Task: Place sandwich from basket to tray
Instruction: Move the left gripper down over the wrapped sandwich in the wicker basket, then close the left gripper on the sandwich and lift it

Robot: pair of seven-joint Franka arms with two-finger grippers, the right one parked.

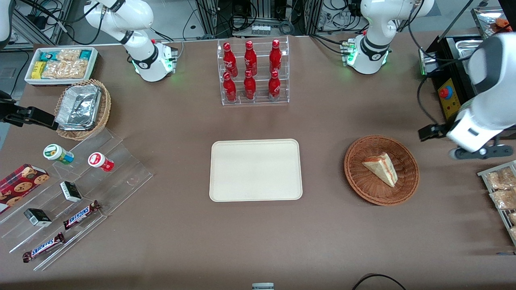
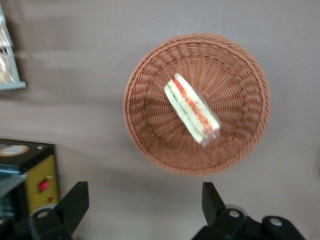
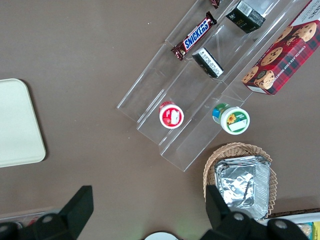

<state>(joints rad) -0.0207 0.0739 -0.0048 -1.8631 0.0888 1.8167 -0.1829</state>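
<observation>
The sandwich [image 1: 381,169] [image 2: 192,110], a pale bread wedge with red and green filling along its cut edge, lies in the round reddish-brown basket [image 1: 363,189] [image 2: 150,135]. The cream tray [image 1: 255,170] sits bare at the table's middle, beside the basket toward the parked arm's end. My gripper [image 1: 479,152] [image 2: 145,195] hangs high above the table just outside the basket's rim, toward the working arm's end. It is open, its black fingers [image 2: 77,197] spread wide with only bare table between them.
A black box with a red button [image 1: 447,94] [image 2: 30,175] and a wire rack of snack packets [image 1: 502,193] stand close to the gripper. A rack of red bottles [image 1: 254,72] is farther from the front camera than the tray. An acrylic step display [image 1: 72,193] and a tan foil-tray basket [image 1: 104,116] lie toward the parked arm's end.
</observation>
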